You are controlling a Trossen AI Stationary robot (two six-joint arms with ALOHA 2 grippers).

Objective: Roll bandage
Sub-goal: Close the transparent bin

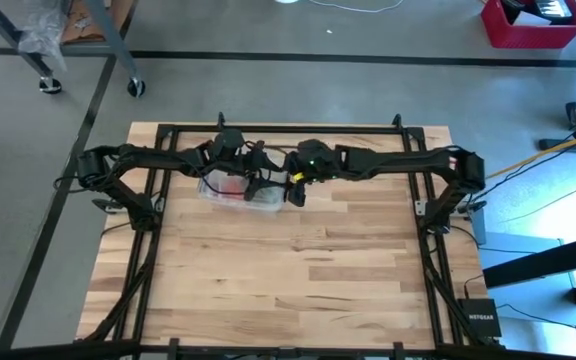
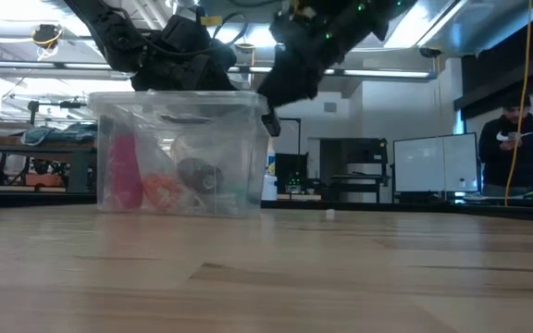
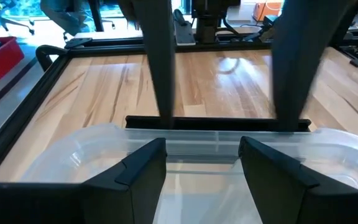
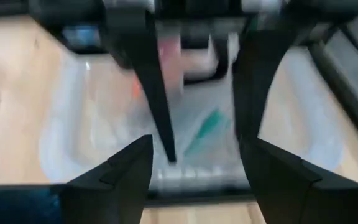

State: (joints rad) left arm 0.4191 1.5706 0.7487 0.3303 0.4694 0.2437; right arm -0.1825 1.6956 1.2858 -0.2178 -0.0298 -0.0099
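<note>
Arms from both sides are meeting over a clear plastic box (image 1: 240, 192) that is sitting toward the far edge of the wooden worktop (image 1: 288, 270). Over the box's right half, the left pincer (image 3: 202, 163) is hovering with its fingers spread, the box's rim showing between them. At the box's right end, the right pincer (image 4: 196, 163) is hanging with its fingers likewise spread and gripping nothing. Inside the box, seen through its front wall, a small dark roll that may be the bandage (image 2: 198, 175) is lying on the floor beside a pink item (image 2: 123, 173) and an orange one (image 2: 161, 191). Beyond the worktop, a person (image 2: 518, 148) is standing in the room.
</note>
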